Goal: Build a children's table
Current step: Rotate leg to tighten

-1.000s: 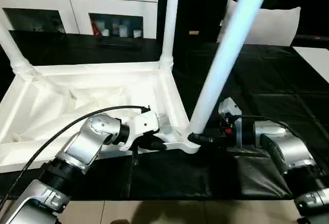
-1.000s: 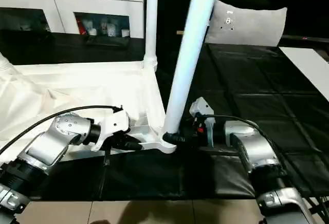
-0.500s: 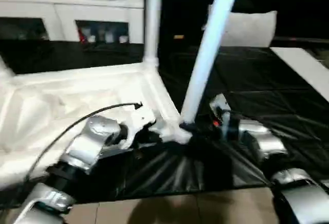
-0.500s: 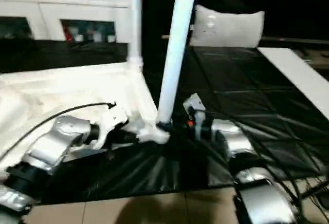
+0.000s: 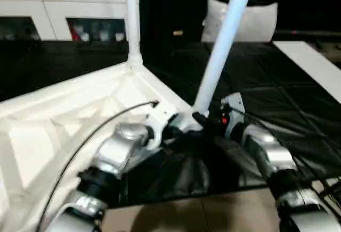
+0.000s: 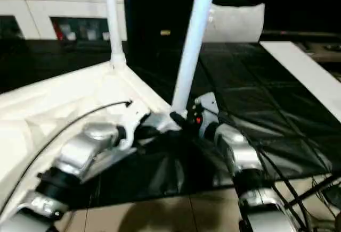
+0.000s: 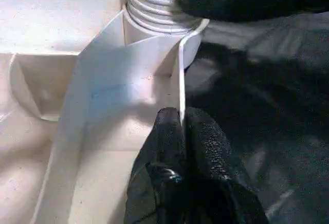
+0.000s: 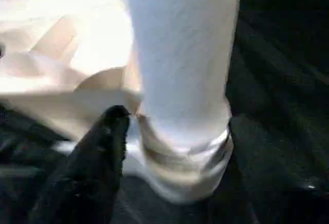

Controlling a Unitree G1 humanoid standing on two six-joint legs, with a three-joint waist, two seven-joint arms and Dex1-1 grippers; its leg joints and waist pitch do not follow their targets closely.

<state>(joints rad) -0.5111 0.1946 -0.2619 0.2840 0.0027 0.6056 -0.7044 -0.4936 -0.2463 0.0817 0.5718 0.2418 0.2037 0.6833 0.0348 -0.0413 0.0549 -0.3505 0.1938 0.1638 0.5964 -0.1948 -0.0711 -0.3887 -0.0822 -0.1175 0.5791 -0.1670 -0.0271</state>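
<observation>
The upturned table top (image 5: 48, 120) lies on the black cloth (image 5: 287, 104), light, stiff, probably slick plastic, best held as now: left gripper (image 7: 182, 131) pinched on its thin rim, right gripper (image 8: 177, 131) clasping the leg (image 5: 224, 40) at its ribbed base.

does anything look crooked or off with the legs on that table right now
Yes. The near leg, which the right pincer grips at its base in the corner socket, leans clearly to the right, while the far leg stands upright. The left pincer pinches the tabletop's rim. No damage visible.
</observation>
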